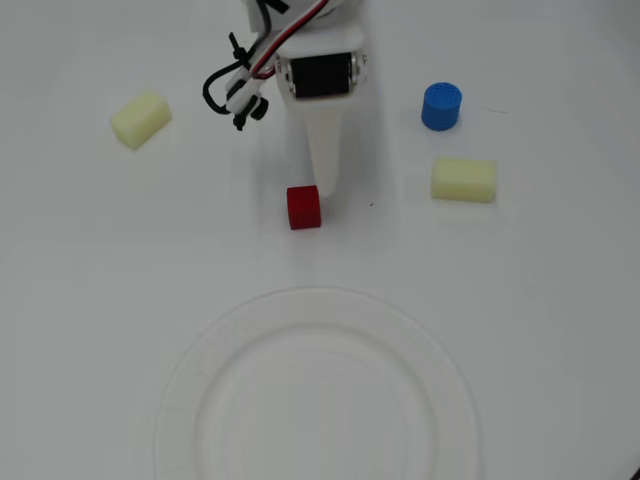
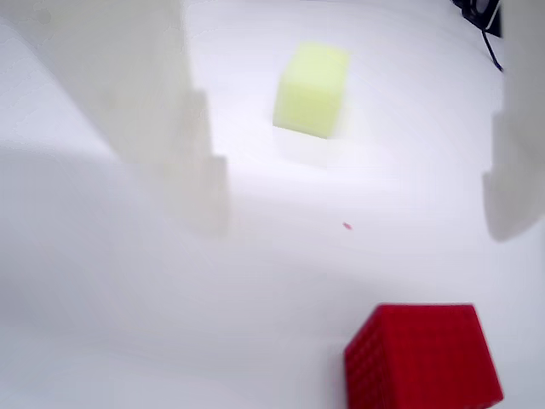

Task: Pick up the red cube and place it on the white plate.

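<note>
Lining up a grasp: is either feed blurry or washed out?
Wrist view: the gripper fingers are soft and out of focus, the small textured red cube sharper, the pale yellow block slightly smeared. Overhead view: sharp, but the large ribbed white plate nearly vanishes against the white table.

Overhead view: white plate point(image 1: 200, 350) near rim cut off. Wrist view: my gripper's fingers point(image 2: 145, 94) blurred, red cube point(image 2: 423, 356) bottom cropped.

A small bright red cube with a finely gridded surface point(image 2: 423, 356) is seen low on the right of the wrist view, resting on the plain white tabletop point(image 2: 281, 281). The white jaws are held apart, with a pale yellow foam block point(image 2: 312, 90) framed between them farther off.
</note>
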Robot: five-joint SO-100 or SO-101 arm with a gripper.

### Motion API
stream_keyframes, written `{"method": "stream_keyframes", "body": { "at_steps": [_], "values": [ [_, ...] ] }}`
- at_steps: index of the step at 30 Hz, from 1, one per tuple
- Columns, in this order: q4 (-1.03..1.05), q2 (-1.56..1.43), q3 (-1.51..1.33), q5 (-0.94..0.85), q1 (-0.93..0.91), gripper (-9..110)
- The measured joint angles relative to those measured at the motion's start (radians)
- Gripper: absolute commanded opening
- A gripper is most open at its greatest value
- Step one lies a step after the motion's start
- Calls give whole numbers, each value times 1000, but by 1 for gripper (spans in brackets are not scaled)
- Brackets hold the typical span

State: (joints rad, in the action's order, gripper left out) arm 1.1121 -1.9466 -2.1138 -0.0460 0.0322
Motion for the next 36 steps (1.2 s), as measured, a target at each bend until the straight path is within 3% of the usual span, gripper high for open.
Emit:
{"method": "stream_keyframes", "body": {
  "at_steps": [11,17,24,36],
  "values": [
    [-49,249,126,-94,-63,22],
    [-91,296,137,-107,-63,15],
    [-112,307,138,-126,-63,1],
    [-172,120,132,-144,-64,0]
  ]
}}
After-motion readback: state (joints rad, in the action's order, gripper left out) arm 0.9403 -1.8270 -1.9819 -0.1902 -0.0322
